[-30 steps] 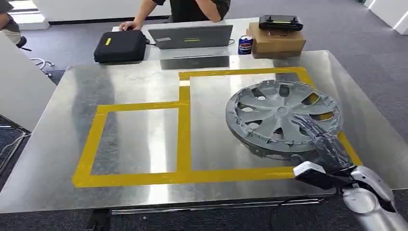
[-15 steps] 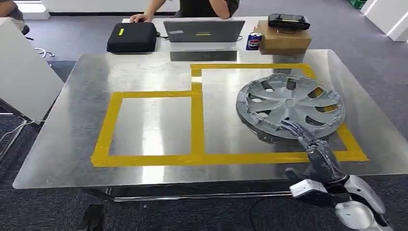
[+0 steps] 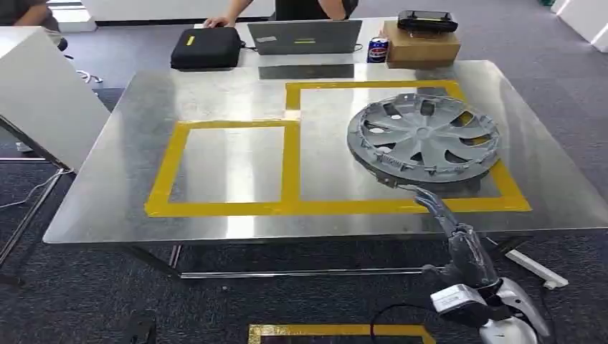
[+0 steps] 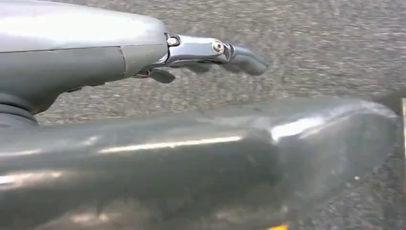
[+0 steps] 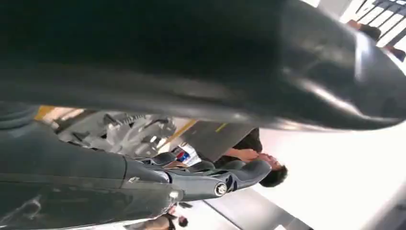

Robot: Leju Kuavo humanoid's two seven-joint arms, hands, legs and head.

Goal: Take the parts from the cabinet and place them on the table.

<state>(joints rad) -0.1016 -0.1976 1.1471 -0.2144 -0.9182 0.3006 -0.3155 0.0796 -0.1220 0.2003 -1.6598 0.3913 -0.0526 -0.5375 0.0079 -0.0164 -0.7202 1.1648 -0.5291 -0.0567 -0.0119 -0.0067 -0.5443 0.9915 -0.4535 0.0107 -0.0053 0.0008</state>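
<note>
A grey hubcap lies flat on the steel tabletop, inside the larger of two boxes marked in yellow tape, with its far right rim overlapping the tape line. The right hand hangs just above the tabletop's near edge, close to the hubcap but apart from it, holding nothing; its dark fingers are extended and slightly spread, pointing up toward the hubcap's near rim. The silver right forearm runs back from the hand toward the camera, low and well clear of the tabletop. In the left wrist view the left hand hangs over grey carpet with its fingers held straight and close together, and nothing in it. Beyond the hubcap, on a desk behind the tabletop, sit a black case, a laptop, a soda can and a cardboard box, with a person seated there. The part looks placed, so the step in hand is likely drawing back. To do it well, the right hand should pull away low and straight, with fingers clear of the hubcap's rim and the tabletop's edge, so the hubcap is not nudged out of its box.
</note>
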